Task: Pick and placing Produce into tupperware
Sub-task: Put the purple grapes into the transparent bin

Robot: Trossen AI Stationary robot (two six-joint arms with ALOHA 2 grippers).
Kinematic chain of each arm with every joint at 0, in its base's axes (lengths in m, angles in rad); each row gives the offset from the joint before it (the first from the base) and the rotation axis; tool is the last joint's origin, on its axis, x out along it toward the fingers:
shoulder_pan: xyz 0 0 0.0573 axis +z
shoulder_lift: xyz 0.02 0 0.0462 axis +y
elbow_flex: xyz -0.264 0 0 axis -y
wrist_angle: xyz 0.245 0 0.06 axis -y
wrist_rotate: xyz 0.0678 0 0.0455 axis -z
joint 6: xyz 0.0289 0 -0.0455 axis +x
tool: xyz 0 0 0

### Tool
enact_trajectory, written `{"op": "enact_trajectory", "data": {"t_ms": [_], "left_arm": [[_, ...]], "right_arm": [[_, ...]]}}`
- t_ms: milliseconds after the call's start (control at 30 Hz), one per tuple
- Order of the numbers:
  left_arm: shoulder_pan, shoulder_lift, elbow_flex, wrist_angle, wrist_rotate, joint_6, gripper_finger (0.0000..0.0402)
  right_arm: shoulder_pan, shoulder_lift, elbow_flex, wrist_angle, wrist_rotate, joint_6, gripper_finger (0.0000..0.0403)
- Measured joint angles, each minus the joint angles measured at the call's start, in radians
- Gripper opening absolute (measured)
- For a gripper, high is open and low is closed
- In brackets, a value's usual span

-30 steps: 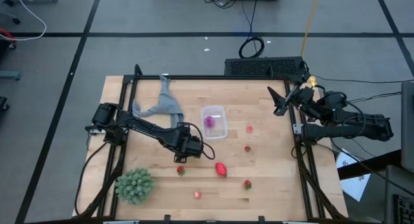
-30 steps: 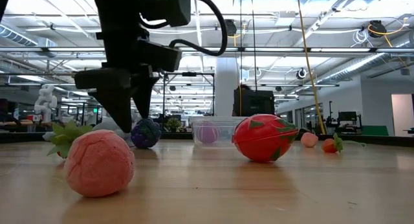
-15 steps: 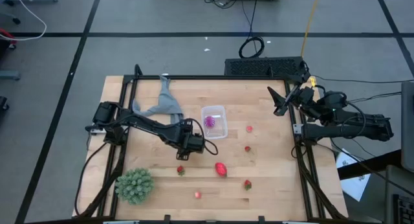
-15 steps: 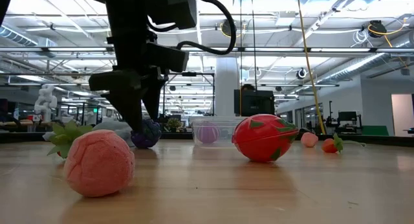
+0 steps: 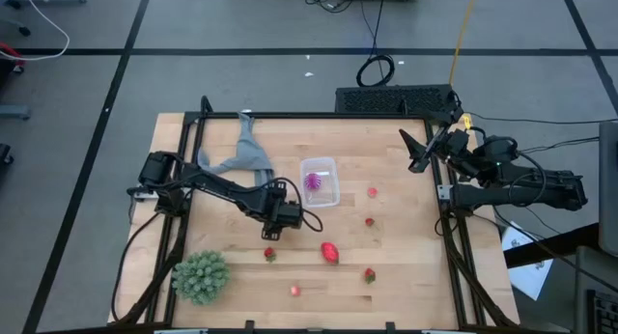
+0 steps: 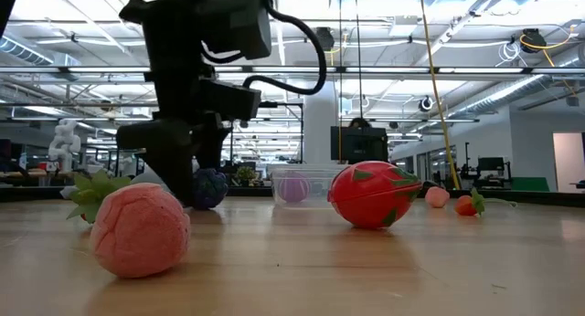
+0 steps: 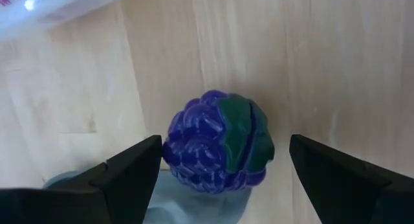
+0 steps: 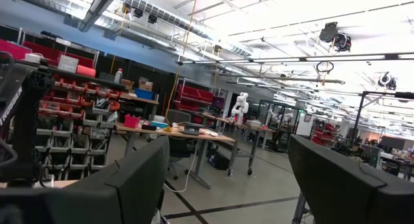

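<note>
The left gripper [image 5: 287,214] is down low over the tabletop [image 5: 406,266], just short of the clear tupperware [image 5: 320,181], with its fingers [image 7: 123,175] spread wide on either side of a dark blue-purple berry [image 7: 218,147] that has a green leaf patch. In the left wrist view the berry sits on the wood between the two fingers, closer to one than the other, with neither clearly touching it. In the low view the same berry [image 6: 209,187] rests on the tabletop right beside the dark gripper. A magenta spiky fruit [image 5: 312,181] lies inside the tupperware. The rest of the produce is loose on the tabletop: a larger red-pink fruit [image 5: 330,252] near the middle front, and small red berries [image 5: 372,191] scattered around it. A green spiky ball [image 5: 201,275] sits at the front left corner and a grey cloth [image 5: 241,156] lies at the back left. The right gripper [image 5: 417,153] waits raised at the right edge of the tabletop, its fingers spread apart.
</note>
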Motion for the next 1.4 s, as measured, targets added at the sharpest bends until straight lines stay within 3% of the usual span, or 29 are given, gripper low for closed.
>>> {"op": "enact_trajectory", "data": {"t_ms": [800, 1200, 1400], "left_arm": [[0.019, 0.0, -0.001, 0.04, -0.006, 0.066, 0.0345], [0.019, 0.0, -0.001, 0.048, -0.002, 0.063, 0.025], [0.019, 0.0, 0.0, 0.048, -0.003, 0.065, 0.0227]], "right_arm": [[0.0, 0.0, 0.0, 0.0, 0.0, 0.0, 0.0309], [0.0, 0.0, 0.0, 0.0, 0.0, 0.0, 0.0309], [0.0, 0.0, 0.0, 0.0, 0.0, 0.0, 0.0309]]}}
